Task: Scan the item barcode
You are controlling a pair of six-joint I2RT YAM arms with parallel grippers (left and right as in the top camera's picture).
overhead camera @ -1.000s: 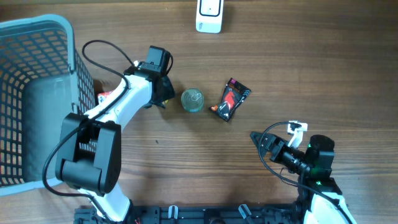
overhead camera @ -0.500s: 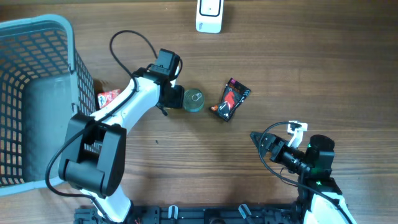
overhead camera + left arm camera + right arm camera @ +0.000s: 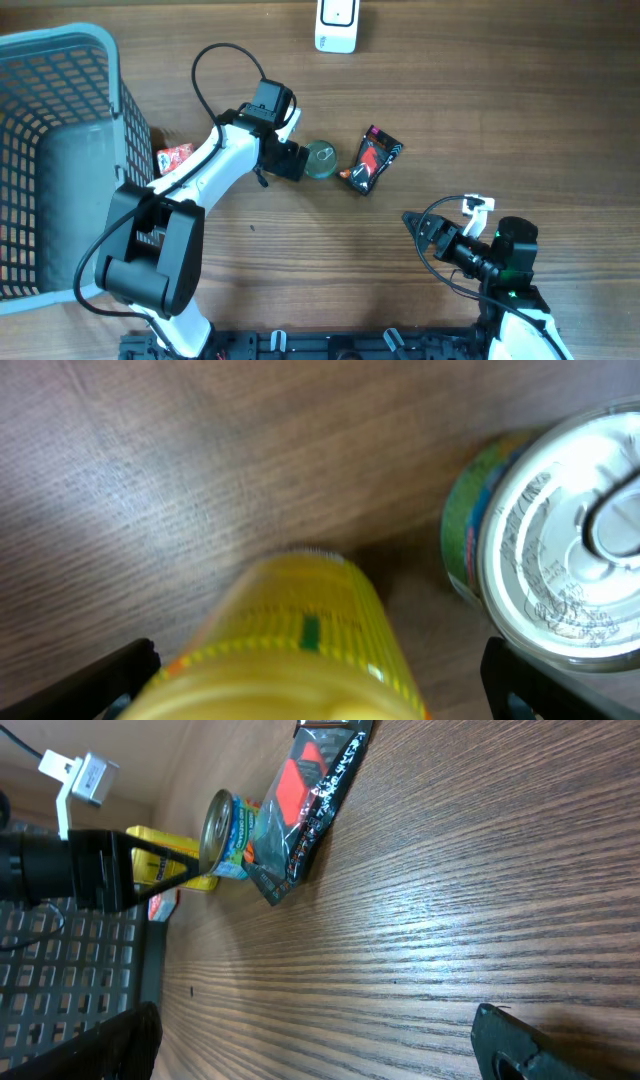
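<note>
Over the last second the left arm has swung away from the basket (image 3: 60, 42) toward the middle of the table (image 3: 500, 100). The can (image 3: 321, 159) has slid a little to the right. The right arm has not shifted.

From overhead, the left gripper (image 3: 303, 160) lies low on the wood with its tip against the can's left side. The can stands upright just beside the lower corner of a black and red packet (image 3: 372, 161). A small red packet (image 3: 176, 155) lies by the basket wall, partly under the left arm. The white scanner (image 3: 336, 25) sits at the far edge, well apart from everything else. The right gripper (image 3: 412, 222) rests near the front right, clear of all items.

In the left wrist view, the fingers (image 3: 115, 668) stand wide apart at the two lower corners. A yellow box (image 3: 300, 630) lies on the table between them, with a gap between it and the right-hand finger, so the jaws are open and not clamped. The can's silver lid (image 3: 560, 550) is just beyond, to the right of the box.

In the right wrist view, its own fingers (image 3: 95, 1045) are spread wide with bare wood between them. Far ahead, the packet (image 3: 315, 790) stands in front of the can (image 3: 225, 830). The yellow box (image 3: 198, 880) lies behind the can, half covered by the left arm's black finger. The basket mesh (image 3: 70, 970) fills the lower left.
</note>
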